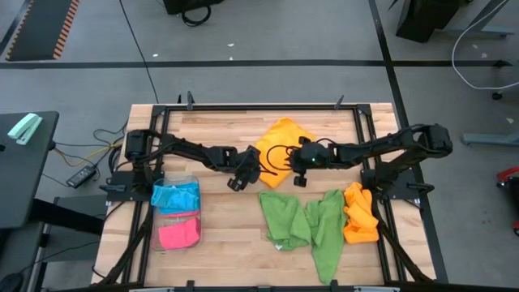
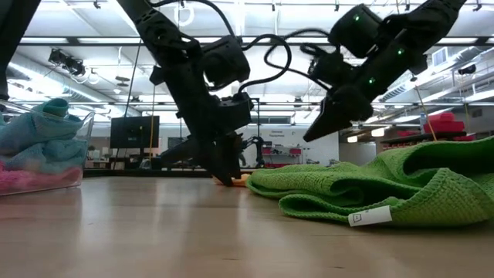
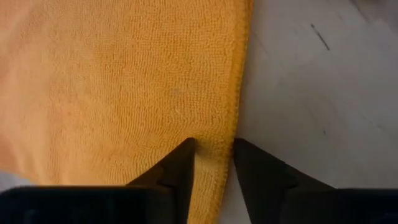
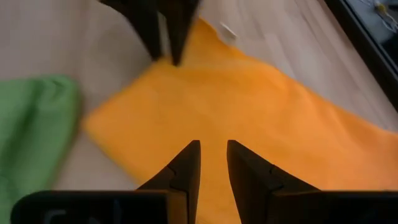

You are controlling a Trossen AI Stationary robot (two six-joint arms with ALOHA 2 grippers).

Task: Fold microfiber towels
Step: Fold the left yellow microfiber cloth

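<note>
Orange towel (image 1: 285,136) lies flat at far centre of the wooden table (image 1: 227,243), fine looped pile, stitched hem. Left gripper (image 3: 212,163) straddles its hem, fingers slightly parted, closing on the edge. Right gripper (image 4: 212,158) hovers over it, narrow gap, holding nothing. Green towels (image 1: 304,223) rumpled near centre; crumpled orange one (image 1: 360,215) right; blue and pink in clear tray (image 1: 188,180) left.

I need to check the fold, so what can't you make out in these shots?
- High view: both arms cover the left and right edges of the orange towel.
- Left wrist view: whether the left pincer grips the towel's hem or just straddles it.
- Low view: green towels hide nearly all of the orange one.
</note>
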